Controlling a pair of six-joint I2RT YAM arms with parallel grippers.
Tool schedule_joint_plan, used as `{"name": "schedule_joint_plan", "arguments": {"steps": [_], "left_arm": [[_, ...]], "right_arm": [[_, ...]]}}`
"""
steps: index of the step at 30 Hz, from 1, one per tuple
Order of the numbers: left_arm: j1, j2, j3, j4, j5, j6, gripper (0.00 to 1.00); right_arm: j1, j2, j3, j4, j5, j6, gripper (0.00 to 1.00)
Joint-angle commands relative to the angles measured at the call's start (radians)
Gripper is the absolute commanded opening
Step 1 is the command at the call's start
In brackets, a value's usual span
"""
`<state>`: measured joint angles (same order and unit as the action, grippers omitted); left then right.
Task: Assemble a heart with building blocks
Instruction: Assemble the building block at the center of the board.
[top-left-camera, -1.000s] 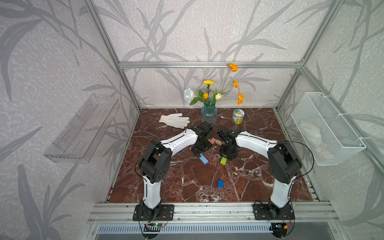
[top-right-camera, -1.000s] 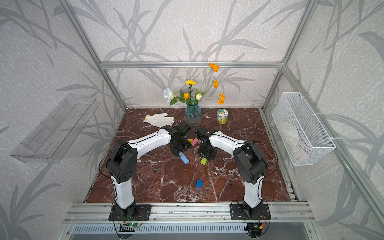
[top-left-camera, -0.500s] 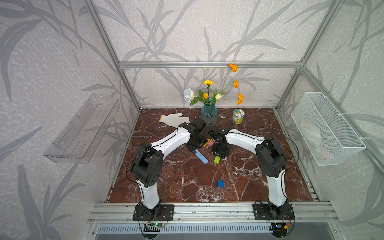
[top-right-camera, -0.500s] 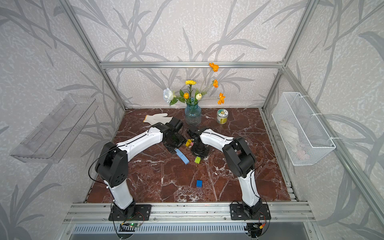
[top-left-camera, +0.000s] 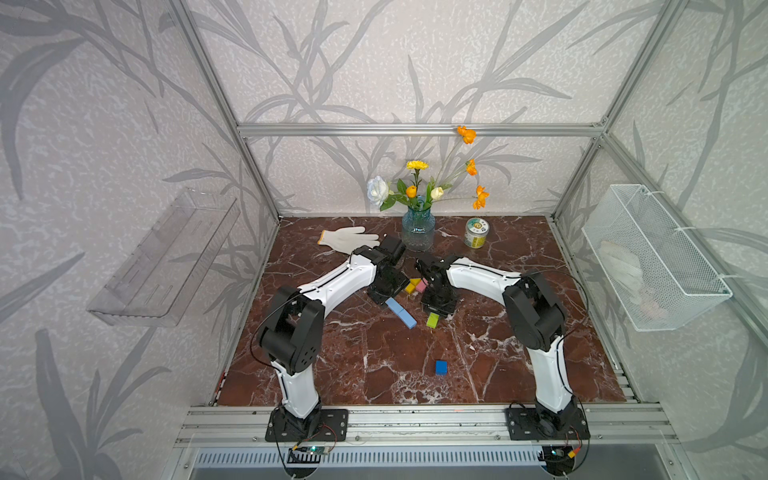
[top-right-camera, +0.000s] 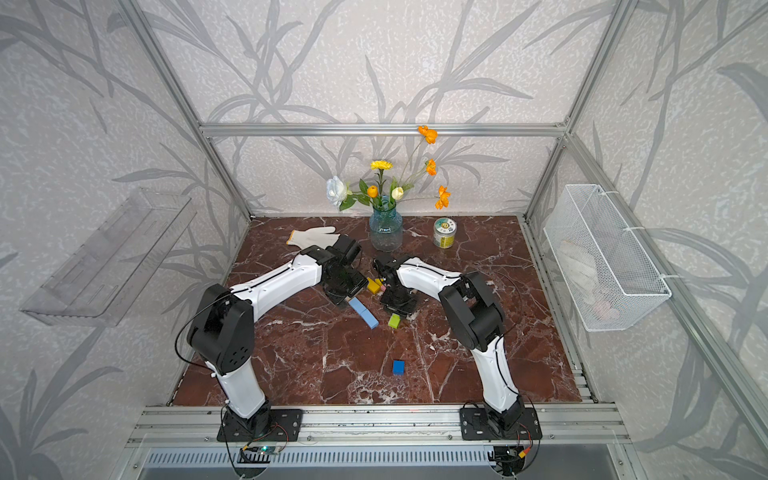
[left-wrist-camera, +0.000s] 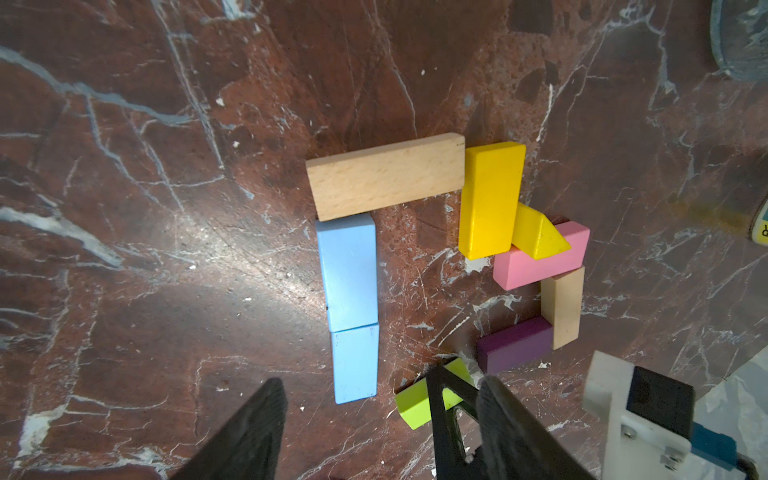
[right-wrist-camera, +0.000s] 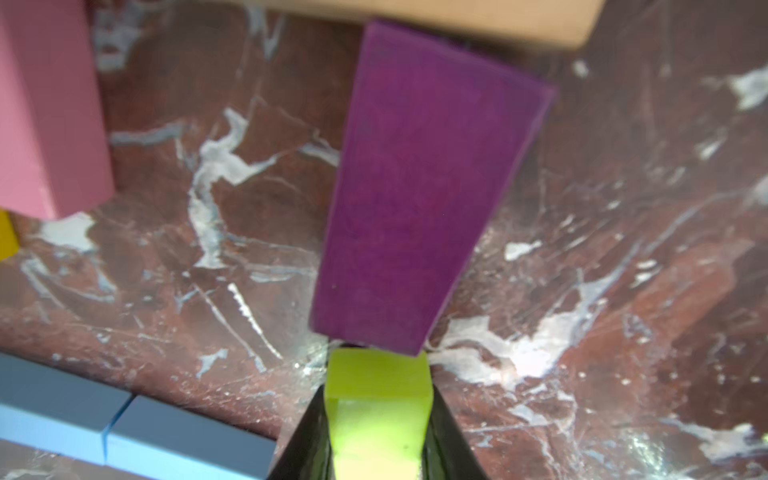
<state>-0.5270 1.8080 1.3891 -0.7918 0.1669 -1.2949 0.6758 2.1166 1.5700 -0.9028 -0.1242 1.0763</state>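
Marble, red-brown with white veins, tops the table. Nearest the robot, at 6 o'clock from the cluster, a dark blue block lies alone and well apart, probably waiting to close the tip.

Next comes the lime block, clenched across its narrow sides by the right gripper. Its free end touches the purple block, likely so it can butt on squarely.

At its 9 o'clock, two light blue blocks lie end to end as the other flank. The left gripper hangs by their far end, jaws apart and empty.

Beyond, the heart is unfinished and open at its point. A tan block, a yellow block, a wedge, a pink block and a second tan block form the lobes.

Farthest back are a glove at 11 o'clock, a vase at 12 and a tin at 1.
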Motion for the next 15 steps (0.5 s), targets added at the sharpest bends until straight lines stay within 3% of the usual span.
{"name": "schedule_joint_plan", "arguments": {"steps": [1, 15], "left_arm": [[0.006, -0.034, -0.022, -0.006, 0.003, 0.011, 0.74], [0.021, -0.028, -0.022, -0.001, 0.01, 0.01, 0.74]], "right_arm": [[-0.009, 0.023, 0.024, -0.024, -0.005, 0.013, 0.19], [-0.028, 0.049, 0.05, -0.022, -0.023, 0.029, 0.19]]}}
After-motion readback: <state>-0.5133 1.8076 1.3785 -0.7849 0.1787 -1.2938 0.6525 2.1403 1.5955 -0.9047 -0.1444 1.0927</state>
